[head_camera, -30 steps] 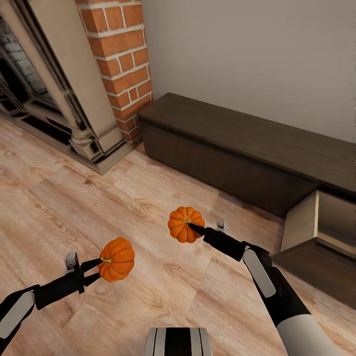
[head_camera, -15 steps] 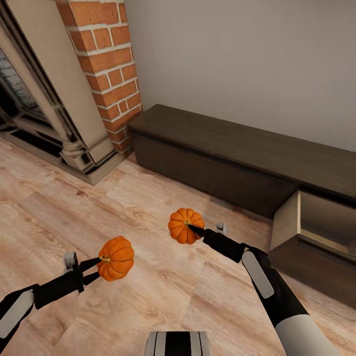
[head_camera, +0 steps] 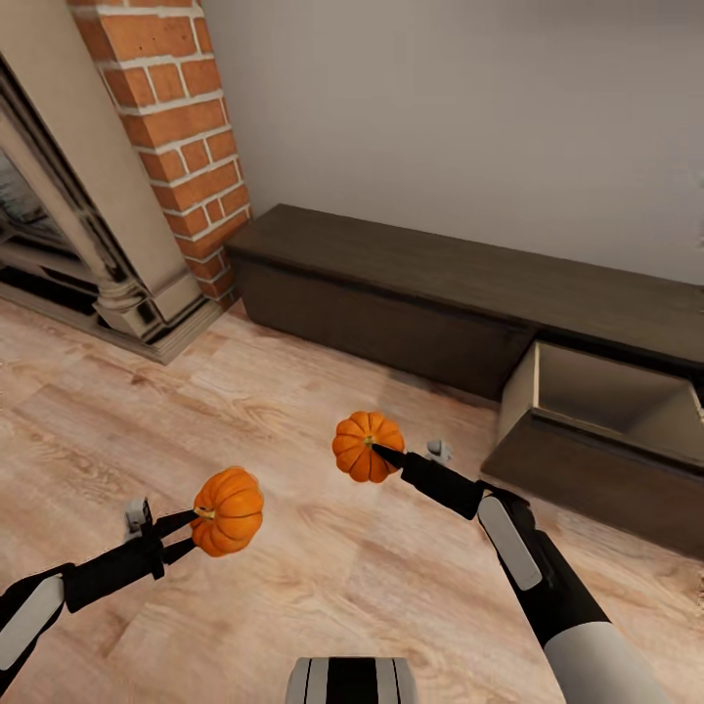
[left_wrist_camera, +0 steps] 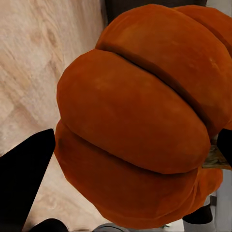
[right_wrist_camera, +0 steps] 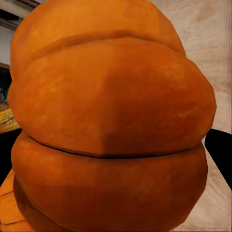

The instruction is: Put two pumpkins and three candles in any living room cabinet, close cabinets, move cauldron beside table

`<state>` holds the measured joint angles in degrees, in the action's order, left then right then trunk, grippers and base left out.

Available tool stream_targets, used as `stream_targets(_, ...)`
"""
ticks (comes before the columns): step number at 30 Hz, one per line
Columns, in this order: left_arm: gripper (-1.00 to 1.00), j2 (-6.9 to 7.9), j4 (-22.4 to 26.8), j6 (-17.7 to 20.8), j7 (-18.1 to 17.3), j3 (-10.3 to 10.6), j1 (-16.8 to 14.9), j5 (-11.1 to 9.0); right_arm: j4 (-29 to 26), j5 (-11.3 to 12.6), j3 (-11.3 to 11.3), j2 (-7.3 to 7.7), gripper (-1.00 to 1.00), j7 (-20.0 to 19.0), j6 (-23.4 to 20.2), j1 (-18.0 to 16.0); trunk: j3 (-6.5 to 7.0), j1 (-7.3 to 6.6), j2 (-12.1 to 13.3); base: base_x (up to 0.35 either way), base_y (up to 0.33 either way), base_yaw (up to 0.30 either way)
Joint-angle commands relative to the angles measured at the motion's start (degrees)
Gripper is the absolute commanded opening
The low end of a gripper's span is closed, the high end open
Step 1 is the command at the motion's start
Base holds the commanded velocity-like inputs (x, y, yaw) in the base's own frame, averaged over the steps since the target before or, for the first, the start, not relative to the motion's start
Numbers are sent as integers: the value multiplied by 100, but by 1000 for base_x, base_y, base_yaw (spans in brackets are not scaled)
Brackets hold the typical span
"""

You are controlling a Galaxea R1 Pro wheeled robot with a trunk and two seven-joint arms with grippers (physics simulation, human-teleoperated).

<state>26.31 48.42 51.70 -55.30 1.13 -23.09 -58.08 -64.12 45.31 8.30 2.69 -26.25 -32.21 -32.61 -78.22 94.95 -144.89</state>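
The left end effector (head_camera: pixel 196 523) grips the left pumpkin (head_camera: pixel 228 510) around its body, fingers spread wide across it, holding it above the floor (head_camera: pixel 293 548) at the near left. That pumpkin lies on its side, its stem pointing left toward the end effector, so its stem axis runs roughly level. The right end effector (head_camera: pixel 376 450) is clamped on the right pumpkin (head_camera: pixel 367 445), held above the floor at the centre; its stem faces up, toward the head camera. In each wrist view a pumpkin (left_wrist_camera: pixel 140 116) (right_wrist_camera: pixel 111 121) looms close between dark fingertips (left_wrist_camera: pixel 24 179). The cabinet (head_camera: pixel 391 293) runs along the far wall, its long axis left to right, with one drawer (head_camera: pixel 606 401) pulled open at the right, pale inside. The brick chimney (head_camera: pixel 166 127) stands at the far left.
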Motion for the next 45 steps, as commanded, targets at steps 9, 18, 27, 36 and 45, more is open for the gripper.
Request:
stream_targets(9, -100, -3, 9, 33, 2, 10, -3, -39, -4, 63, 5, 3, -100, 13, -31, 0, -2, -5, -2, -340, 0, -32)
stream_targets(18, -100, -3, 26, 33, 2, 10, -3, -37, 3, 66, 5, 3, -100, 6, -26, -2, 3, -5, -2, -333, -37, -255)
stream_targets(27, -100, -8, 35, 33, 2, 10, -3, -36, 31, 73, 5, -4, -100, 6, -13, 0, 22, -5, -2, -284, -154, -282)
stream_targets(36, -100, -12, 17, 33, 2, 10, -3, -36, 47, 75, -2, 3, -100, -25, -19, -1, 44, -5, -2, -234, -207, -283)
stream_targets(45, -100, -27, 14, 33, 2, 17, -3, -36, 49, 77, -4, 5, -100, -46, -20, 0, 66, -5, -2, -217, -221, -282)
